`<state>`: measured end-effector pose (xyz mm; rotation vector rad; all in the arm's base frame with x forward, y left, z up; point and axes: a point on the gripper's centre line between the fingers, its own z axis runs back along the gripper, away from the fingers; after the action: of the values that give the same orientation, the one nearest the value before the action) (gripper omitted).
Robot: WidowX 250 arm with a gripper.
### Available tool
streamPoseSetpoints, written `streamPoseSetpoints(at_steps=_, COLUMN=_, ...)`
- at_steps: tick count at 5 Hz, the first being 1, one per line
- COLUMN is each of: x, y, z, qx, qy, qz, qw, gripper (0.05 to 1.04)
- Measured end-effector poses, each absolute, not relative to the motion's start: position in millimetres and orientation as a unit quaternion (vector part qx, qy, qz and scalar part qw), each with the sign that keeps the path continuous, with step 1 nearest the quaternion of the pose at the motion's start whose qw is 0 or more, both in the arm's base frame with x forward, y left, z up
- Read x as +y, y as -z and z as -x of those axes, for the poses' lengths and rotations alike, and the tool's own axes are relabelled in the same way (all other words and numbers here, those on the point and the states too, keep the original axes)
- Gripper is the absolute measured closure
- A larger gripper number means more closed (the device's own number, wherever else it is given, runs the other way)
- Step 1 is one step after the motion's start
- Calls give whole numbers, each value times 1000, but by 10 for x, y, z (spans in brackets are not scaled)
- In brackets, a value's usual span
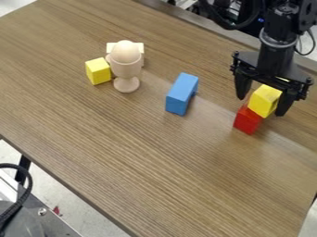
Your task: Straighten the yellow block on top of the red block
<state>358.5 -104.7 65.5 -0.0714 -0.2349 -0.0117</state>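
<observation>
I hang over the far right of the wooden surface (pixel 155 152), my black gripper (pixel 263 106) pointing down with its jaws spread, one on each side of the upper yellow block (pixel 264 100). That block sits on top of the red block (pixel 248 120), overhanging it toward the right of the view. It looks close to a cube, so I can name no clear long axis; one edge slants from lower left to upper right. The red block turns a corner toward the camera.

Left of this stack lies the blue block (pixel 182 94), clearly longer, its long axis running from lower left to upper right. It stands between my stack and the pale goblet (pixel 126 69), which is upright and carries an egg-shaped piece (pixel 125 51). Just beside the goblet is another yellow block (pixel 98 71); a cream block (pixel 140 48) shows behind it.
</observation>
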Motion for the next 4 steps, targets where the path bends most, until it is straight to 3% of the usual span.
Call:
streamPoseSetpoints(at_steps=1, x=-1029, y=-544, z=-3555, qx=-102, qy=6, qz=30, qw=994, gripper=399)
streamPoseSetpoints(at_steps=2, x=-1039, y=-544, z=-3552, qx=-101, qy=3, qz=34, qw=994, gripper=496)
streamPoseSetpoints(at_steps=4, x=-1045, y=-632, z=-3567, qx=-107, qy=-10, qz=51, qw=993, gripper=496)
